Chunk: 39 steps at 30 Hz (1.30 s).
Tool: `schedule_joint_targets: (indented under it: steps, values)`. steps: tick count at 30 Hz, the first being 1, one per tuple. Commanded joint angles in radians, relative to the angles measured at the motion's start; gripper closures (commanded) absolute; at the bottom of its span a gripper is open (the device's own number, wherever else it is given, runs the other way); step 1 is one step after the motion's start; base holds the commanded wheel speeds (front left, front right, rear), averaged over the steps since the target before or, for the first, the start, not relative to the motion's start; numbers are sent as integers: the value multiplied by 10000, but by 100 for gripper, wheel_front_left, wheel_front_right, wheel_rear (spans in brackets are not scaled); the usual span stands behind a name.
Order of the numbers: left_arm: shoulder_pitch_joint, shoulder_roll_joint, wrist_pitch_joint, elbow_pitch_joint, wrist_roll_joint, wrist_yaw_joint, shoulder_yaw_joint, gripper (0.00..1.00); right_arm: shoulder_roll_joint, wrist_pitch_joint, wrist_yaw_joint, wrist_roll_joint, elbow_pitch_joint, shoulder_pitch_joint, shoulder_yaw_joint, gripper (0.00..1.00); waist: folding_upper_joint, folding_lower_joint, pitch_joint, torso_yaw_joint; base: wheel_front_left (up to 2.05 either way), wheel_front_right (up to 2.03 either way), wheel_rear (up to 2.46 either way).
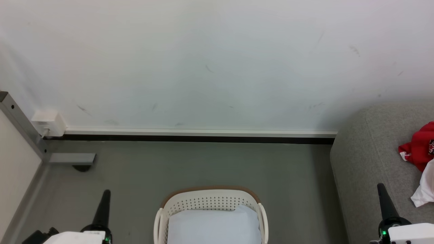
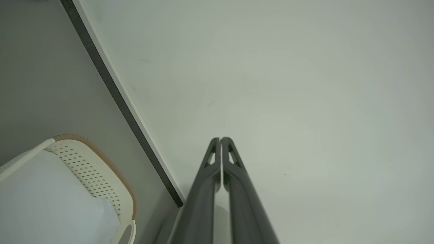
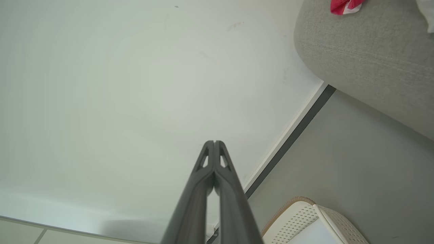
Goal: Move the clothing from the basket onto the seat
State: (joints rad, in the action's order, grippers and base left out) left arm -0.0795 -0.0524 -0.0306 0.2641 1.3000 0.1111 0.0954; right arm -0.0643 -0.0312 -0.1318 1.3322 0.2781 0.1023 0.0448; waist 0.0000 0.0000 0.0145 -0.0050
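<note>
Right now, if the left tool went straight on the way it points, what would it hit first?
Probably the white wall: the left tool, shut, aims at it past the dark skirting strip, nothing visible between.

You are looking at a smooth grey floor [image 1: 203,162] that is carrying a cream-white perforated plastic laundry basket [image 1: 206,200], sitting well short of the floor's far edge. A large grey woven-fabric sofa [image 1: 366,162] is standing along the floor's right edge, and crumpled red and white garments [image 1: 418,147] are lying on its cushion.
</note>
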Motion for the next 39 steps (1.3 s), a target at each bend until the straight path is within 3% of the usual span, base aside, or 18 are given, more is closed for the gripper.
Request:
schedule_joint_targets:
  steps: [1, 39]
  values:
    - [-175, -36, -48, -94, 272, 60, 52, 100, -12, -54, 14, 237, -110, 137, 94, 100, 0, 0, -5, 2, 0, 0, 0]
    - [-323, 10, -821, -196, 2967, 213, 193, 100, 138, -828, 20, 2686, -353, 98, 701, 100, 0, 0, -161, 46, 0, 0, 0]
